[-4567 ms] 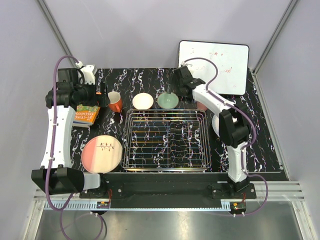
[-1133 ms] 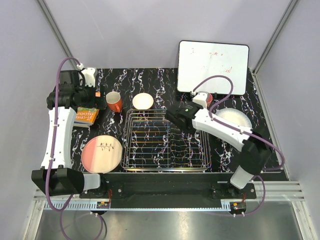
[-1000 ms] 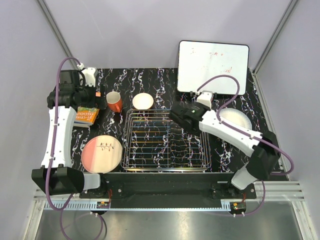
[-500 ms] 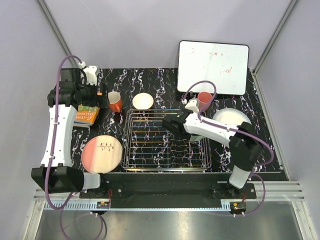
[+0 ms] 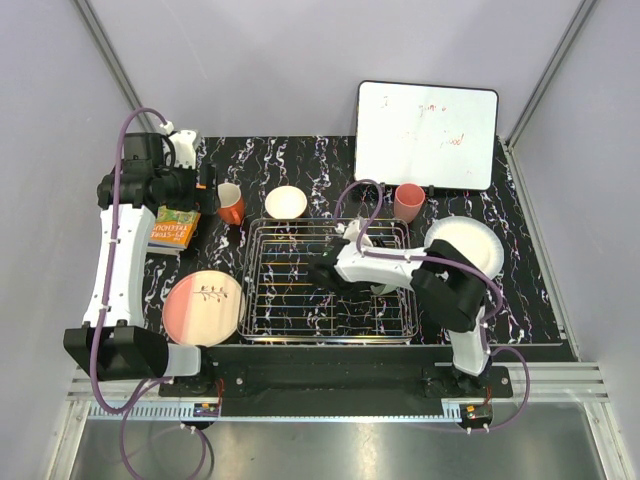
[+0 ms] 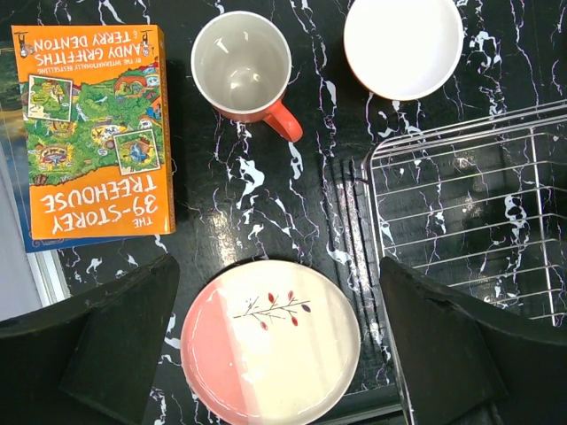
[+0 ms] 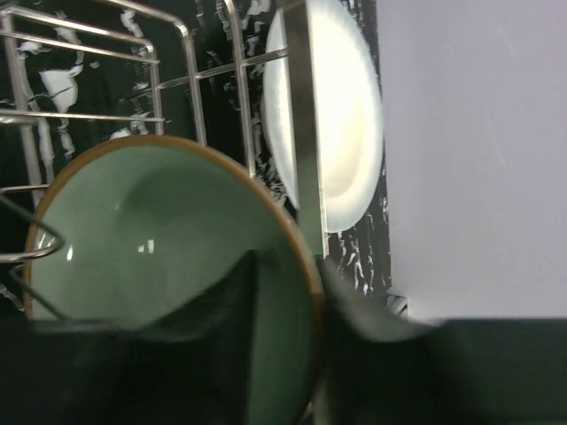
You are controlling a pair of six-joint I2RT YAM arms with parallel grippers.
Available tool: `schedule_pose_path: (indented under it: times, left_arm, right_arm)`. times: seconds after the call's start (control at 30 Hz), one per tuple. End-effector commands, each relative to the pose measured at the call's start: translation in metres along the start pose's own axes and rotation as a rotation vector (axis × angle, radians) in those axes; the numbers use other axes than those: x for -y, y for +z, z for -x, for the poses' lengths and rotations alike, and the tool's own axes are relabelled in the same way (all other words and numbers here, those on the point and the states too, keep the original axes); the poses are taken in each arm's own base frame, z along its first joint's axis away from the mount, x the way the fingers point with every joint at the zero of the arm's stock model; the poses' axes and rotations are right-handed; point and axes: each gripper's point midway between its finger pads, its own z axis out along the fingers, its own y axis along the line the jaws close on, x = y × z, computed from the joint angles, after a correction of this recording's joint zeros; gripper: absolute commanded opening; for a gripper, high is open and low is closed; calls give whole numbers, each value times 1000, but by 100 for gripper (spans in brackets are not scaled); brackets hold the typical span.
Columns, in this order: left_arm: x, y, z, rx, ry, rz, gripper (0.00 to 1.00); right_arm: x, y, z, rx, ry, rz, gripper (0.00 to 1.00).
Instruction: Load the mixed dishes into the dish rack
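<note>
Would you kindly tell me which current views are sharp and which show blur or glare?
Left wrist view: sharp, evenly lit, the book title legible; only the left fingers look dark and soft. Right wrist view: soft focus, the pale green bowl blurred up close, the white plate washed out. Top external view: even light, no harsh shadows.

Twig plate [image 6: 270, 345] seemingly just beside rack [image 6: 469, 212]

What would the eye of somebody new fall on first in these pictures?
First, the pale green bowl, being let go by the right gripper among the wires of the dish rack. Next, the bright orange book on the table's left side, beside the orange-red mug. The whiteboard stands out at the back, right of centre.
</note>
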Motion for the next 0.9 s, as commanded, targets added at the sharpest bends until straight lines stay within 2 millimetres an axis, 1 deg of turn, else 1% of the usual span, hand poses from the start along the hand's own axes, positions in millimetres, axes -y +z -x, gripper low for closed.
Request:
schedule_pose_path:
  times: [0.0,0.03,0.07,0.13,0.17,0.27,0.33,0.37,0.43,0.5,0.53,0.57,0.63,0.67,0.7,0.73,0.77,0.8,0.83,0.87]
  left_arm:
    - [3,-4,6,38,27,-8,99]
    - [2,-5,6,41,28,-3,99]
    - [2,-5,6,39,30,-2,99]
    - [2,-5,6,41,30,-3,99]
    - [2,-5,5,41,31,-3,99]
    - [3,-5,6,44,26,-6,99]
    - [3,-5,7,49,24,-5,99]
    - [3,-5,7,47,25,-5,99]
    - [3,-6,9,53,27,-4,99]
    - [2,-7,11,60,31,-1,99]
    - [2,-7,12,60,30,0,99]
    - [2,-7,13,63,28,2,99]
    - [1,-7,13,62,27,4,99]
    - [1,-7,14,65,22,4,99]
    - [2,-8,14,67,21,4,99]
    - [2,-9,14,69,24,1,99]
    - [3,-9,13,67,27,1,99]
    - [2,-11,12,73,31,3,99]
    - [2,-13,11,74,35,7,99]
    - [1,-13,10,73,42,15,99]
  right_arm:
    - [25,-12,-9,-26,-180,-68,52]
    - [30,-14,-6,-19,-156,-60,57]
    - [34,-16,-4,-12,-139,-54,65]
    - [43,-20,1,5,-96,-36,75]
    - [46,-21,3,7,-76,-28,81]
    - [59,-30,12,21,6,16,89]
    - [69,-36,18,25,54,53,87]
    - [72,-42,26,28,92,79,87]
    - [77,-50,35,34,124,118,89]
    - [83,-60,55,56,194,158,92]
    - [86,-64,64,71,215,164,96]
    - [94,-72,84,104,288,182,100]
    - [88,-79,109,129,315,200,100]
    - [91,-89,131,159,377,235,100]
    - [76,-90,149,182,363,253,100]
    - [72,-93,163,201,384,274,100]
    - [67,-98,178,209,420,332,100]
    - [52,-99,200,242,427,383,100]
    - [51,-84,211,219,456,410,100]
    - [43,-88,225,190,496,538,100]
